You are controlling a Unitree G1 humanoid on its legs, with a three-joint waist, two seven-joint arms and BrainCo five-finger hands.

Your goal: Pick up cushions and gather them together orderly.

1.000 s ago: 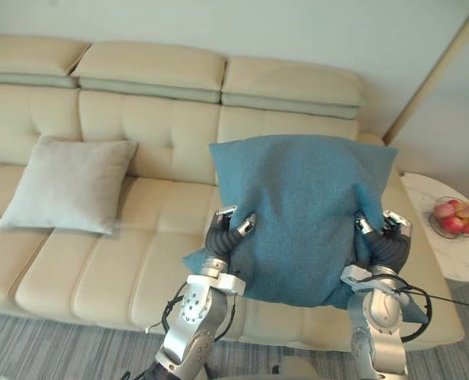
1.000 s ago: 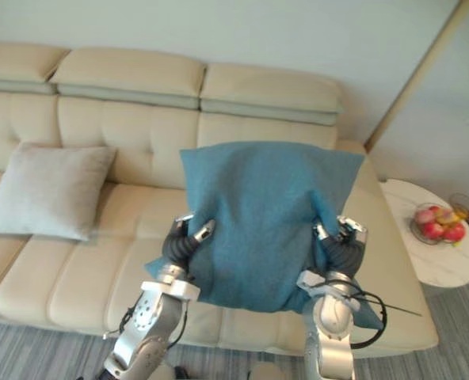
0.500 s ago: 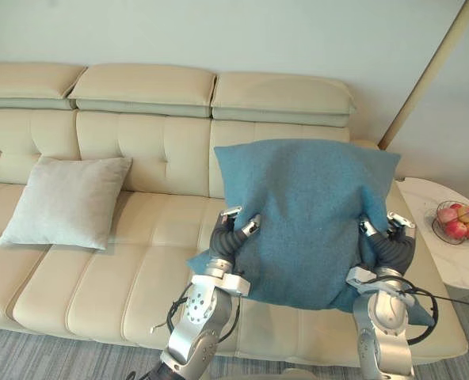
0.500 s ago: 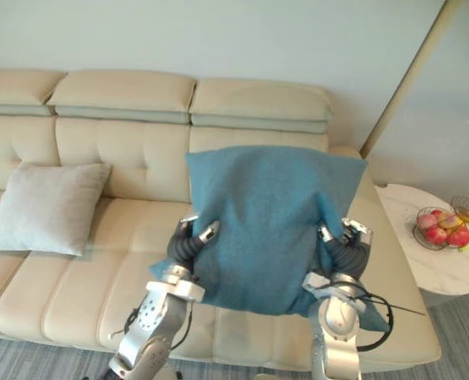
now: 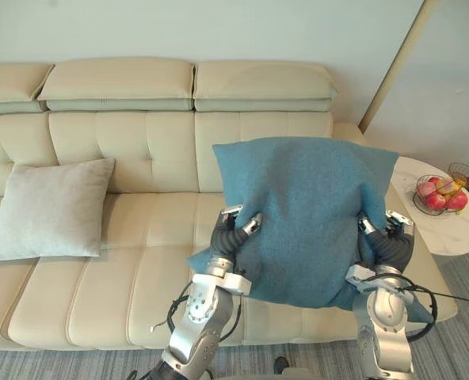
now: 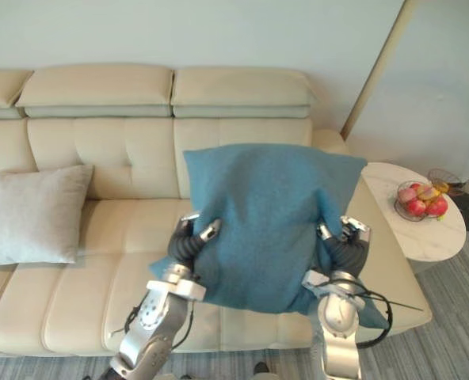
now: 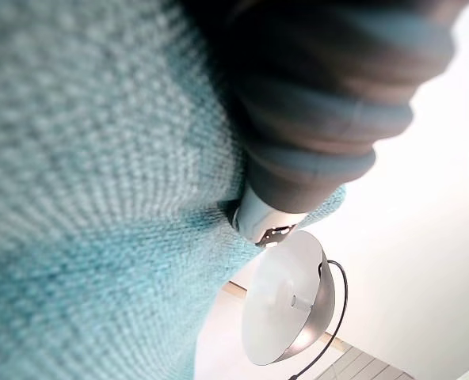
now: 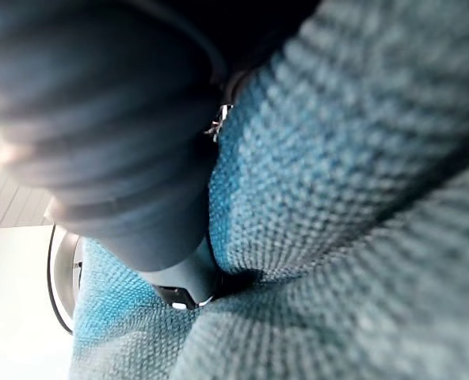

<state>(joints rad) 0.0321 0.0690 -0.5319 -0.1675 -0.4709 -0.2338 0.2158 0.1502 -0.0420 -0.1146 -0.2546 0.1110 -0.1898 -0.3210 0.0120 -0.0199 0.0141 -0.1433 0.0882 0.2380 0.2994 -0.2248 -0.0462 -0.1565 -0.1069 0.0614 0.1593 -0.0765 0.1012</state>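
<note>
Both eye views have swung since a second ago, so the beige sofa [image 5: 139, 142] now sits further to the robot's left and more of the round white counter [image 5: 436, 231] shows at the right; that is the camera shifting, and the blue cushion [image 5: 306, 214] keeps the same place between the two hands. It is held upright and clear of the seat, in front of the sofa's right-hand end, with its top edge level with the lower backrest. The left hand [image 5: 233, 229] presses against its lower left edge and the right hand [image 5: 385, 237] against its lower right edge. Each hand is sunk into the knit cloth and is clenched on the fabric; in the wrist views the dark ribbed covers lie flat against the teal weave. One lower corner of the cushion hangs down past the right wrist. A pale grey cushion [image 5: 48, 207] leans against the backrest well apart, toward the sofa's left. On the counter stands a wire bowl of red fruit [image 5: 439, 194].
</note>
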